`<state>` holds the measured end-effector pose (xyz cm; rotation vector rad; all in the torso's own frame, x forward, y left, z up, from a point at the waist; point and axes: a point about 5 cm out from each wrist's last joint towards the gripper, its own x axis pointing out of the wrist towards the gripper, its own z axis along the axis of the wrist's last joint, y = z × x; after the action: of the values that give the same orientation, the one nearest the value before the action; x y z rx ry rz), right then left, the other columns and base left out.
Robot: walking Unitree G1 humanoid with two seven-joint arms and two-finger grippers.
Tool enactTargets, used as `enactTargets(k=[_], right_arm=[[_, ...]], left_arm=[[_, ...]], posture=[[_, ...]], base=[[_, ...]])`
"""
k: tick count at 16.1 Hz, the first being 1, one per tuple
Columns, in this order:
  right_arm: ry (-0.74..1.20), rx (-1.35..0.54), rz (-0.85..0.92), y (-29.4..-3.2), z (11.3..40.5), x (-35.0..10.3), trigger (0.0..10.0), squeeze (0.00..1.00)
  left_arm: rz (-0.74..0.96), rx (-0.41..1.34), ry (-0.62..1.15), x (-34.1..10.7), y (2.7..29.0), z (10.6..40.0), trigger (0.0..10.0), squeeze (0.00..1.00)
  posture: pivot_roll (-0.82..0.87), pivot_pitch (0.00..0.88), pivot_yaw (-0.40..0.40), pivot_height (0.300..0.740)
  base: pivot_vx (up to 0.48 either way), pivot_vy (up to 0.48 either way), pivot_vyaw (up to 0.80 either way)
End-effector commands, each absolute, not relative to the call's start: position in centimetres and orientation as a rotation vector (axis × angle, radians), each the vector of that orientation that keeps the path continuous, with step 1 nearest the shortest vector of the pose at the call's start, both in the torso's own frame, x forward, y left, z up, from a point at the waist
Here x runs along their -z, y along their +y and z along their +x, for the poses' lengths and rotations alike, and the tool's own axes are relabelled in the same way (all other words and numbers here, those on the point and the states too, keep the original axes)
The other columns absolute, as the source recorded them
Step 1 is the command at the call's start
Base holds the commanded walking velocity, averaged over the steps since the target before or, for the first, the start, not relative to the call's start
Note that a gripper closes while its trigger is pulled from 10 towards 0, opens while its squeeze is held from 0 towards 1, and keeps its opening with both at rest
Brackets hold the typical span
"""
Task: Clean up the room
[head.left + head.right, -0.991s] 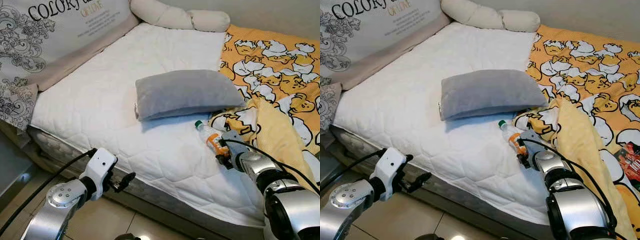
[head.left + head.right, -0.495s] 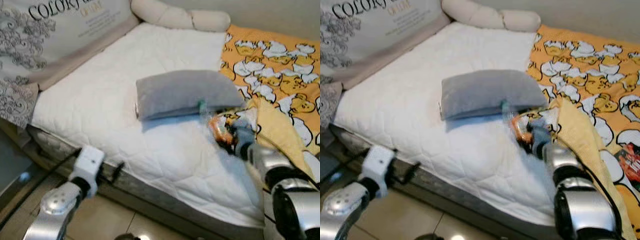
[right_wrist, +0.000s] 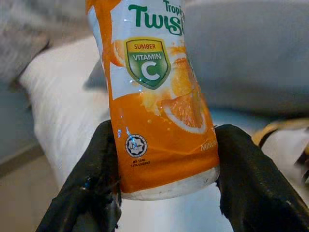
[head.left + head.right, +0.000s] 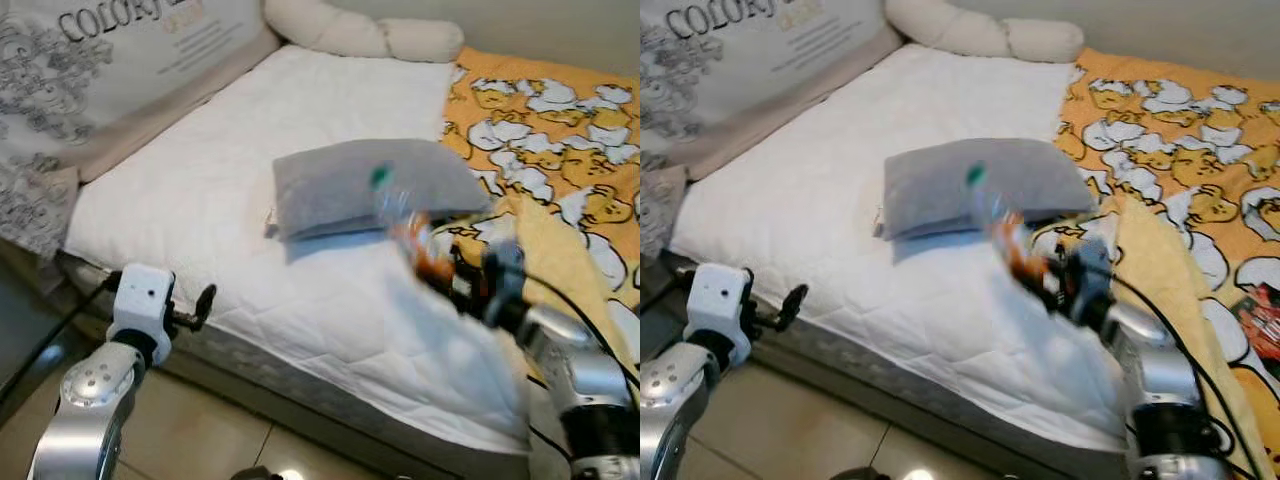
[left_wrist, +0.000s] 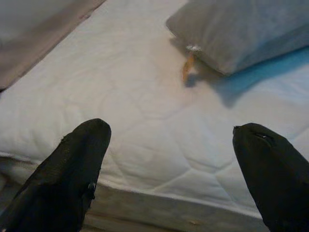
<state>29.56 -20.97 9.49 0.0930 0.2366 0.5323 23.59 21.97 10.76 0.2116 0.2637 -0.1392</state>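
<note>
Bottle [image 3: 159, 96], orange label, green cap: clamped between the right gripper [image 3: 164, 181] fingers [image 3: 89, 179], base lowest, raised above the mattress [image 4: 230, 200] before the grey pillow [image 4: 340, 180]. Left gripper [image 5: 176, 169]: fingers apart, empty, at the mattress edge.

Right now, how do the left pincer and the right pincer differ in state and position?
The right pincer is shut on the orange bottle, raised above the bed; the left pincer is open and holds nothing. The left pincer is by the mattress edge; the right pincer is near the grey pillow. Both have black fingers.
</note>
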Motion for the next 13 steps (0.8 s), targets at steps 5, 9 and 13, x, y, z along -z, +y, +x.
enactTargets(k=[5,9,13], right_arm=[[0.127,-0.109,0.279,-18.7,27.9,-9.3,10.0,0.00],[0.138,-0.130,0.221,-17.6,27.4,-9.7,10.0,0.00],[0.157,-0.151,0.191,-16.6,27.2,-9.5,10.0,0.00]], left_arm=[[0.138,0.147,0.261,-10.2,19.7,23.9,10.0,0.00],[0.124,0.187,0.325,-9.5,18.9,24.0,10.0,0.00],[0.112,0.096,0.348,-9.3,20.3,25.2,10.0,0.00]], posture=[[0.02,0.000,0.036,0.740],[0.00,0.000,0.050,0.740],[-0.02,0.000,0.070,0.740]], base=[[0.000,0.000,0.48],[0.000,0.000,0.80],[0.000,0.000,0.80]])
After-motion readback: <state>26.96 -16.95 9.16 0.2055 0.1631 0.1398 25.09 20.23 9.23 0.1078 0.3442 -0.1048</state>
